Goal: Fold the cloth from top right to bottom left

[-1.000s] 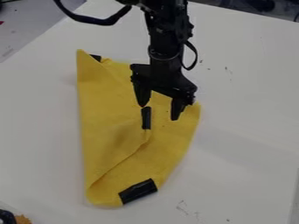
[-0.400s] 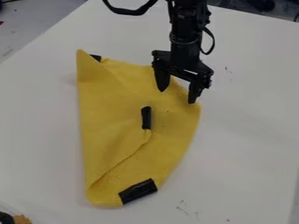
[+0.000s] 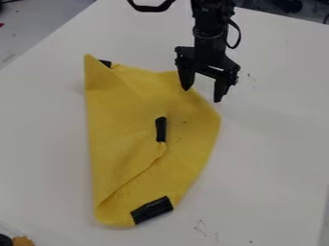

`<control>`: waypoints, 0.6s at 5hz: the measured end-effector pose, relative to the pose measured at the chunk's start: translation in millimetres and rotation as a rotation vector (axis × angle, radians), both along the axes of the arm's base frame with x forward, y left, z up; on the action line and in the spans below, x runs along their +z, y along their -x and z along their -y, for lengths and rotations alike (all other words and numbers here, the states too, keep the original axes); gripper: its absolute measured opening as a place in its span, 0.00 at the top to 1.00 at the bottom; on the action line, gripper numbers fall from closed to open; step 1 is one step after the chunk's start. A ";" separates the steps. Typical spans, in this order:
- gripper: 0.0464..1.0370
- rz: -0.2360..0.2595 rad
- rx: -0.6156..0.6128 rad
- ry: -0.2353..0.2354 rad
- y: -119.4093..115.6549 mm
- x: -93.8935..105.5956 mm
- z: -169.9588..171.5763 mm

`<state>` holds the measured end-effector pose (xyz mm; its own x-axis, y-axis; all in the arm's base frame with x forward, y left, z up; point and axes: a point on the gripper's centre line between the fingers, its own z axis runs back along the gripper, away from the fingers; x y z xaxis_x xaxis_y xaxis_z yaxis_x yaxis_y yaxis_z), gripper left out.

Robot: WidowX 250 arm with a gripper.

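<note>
No readable text, labels, brands, numbers or signs anywhere; dark marks on tabletop (image 3: 270, 149) spell nothing legible

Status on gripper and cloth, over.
Gripper open, empty, at cloth's upper right edge. Yellow cloth partly folded, black patch mid-cloth. No obstruction seen on the cloth.

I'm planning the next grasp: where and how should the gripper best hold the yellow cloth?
Probably by the upper right edge of the yellow cloth, coming from above with the open gripper straddling that edge. A crease runs from the middle black strip's lower end, so it looks like a folded-over corner.
</note>
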<state>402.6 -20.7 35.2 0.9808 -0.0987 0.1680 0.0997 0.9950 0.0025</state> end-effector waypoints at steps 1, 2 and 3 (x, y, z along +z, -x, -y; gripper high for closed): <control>0.04 0.024 0.041 0.046 -3.3 -8.8 -9.6; 0.04 0.012 0.069 0.084 -2.7 -24.0 -12.0; 0.04 0.017 0.074 0.113 -10.1 -25.5 -11.2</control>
